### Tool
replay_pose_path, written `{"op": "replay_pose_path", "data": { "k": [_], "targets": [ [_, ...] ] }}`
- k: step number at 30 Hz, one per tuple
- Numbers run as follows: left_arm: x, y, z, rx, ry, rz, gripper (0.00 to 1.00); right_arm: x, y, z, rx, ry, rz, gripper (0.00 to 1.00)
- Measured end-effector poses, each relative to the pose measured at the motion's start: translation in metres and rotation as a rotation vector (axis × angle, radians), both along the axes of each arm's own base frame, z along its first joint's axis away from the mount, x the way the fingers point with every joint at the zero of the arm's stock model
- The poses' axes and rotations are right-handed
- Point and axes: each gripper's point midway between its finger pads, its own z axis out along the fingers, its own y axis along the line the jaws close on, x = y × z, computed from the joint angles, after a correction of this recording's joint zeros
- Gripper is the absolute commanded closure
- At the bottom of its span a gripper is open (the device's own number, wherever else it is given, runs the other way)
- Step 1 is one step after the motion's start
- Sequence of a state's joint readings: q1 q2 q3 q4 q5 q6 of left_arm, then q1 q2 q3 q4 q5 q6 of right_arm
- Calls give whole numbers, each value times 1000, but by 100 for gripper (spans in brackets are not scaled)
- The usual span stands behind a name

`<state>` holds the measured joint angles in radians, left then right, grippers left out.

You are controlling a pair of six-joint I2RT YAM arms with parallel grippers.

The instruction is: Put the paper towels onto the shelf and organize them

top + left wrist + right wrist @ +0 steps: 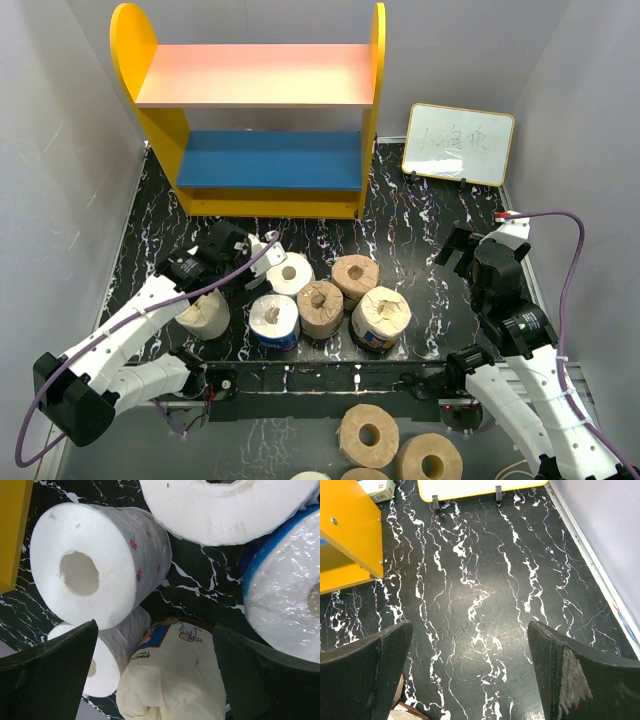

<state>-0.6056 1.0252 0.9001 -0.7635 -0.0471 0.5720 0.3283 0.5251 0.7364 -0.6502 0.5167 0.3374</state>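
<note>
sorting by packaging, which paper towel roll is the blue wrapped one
The blue-wrapped roll at the cluster's near edge, just left of a bare tan roll; only it wears blue plastic film.

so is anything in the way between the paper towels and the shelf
Nothing visible. The black tabletop between the paper towels and the shelf is bare, and the pink board and blue board hold nothing. The left gripper is just above the rolls, fingers open.

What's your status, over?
Left gripper open above labelled roll. Right gripper open, empty, over bare table. Paper towels clustered on table, none on shelf. Nothing blocking shelf.
</note>
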Motion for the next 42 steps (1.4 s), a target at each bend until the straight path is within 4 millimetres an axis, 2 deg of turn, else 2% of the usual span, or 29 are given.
{"op": "replay_pose_path", "data": {
  "k": [6,17,30,33,38,42],
  "targets": [
    [8,6,-7,39,-32,18,2,0,0,0,0,0,0,2],
    [25,-6,-15,56,-48,39,2,-1,0,2,1,-8,6,2],
    [41,-11,-21,105,-108,49,17,-1,2,2,-5,-6,20,4],
    [43,-9,-28,135,-108,53,22,-1,2,2,-6,-7,20,9],
    [45,-6,-31,159,-115,58,29,-1,2,3,-5,-12,24,14],
    [47,-6,-30,164,-126,60,37,-1,2,3,-7,-12,26,31]
  ]
}}
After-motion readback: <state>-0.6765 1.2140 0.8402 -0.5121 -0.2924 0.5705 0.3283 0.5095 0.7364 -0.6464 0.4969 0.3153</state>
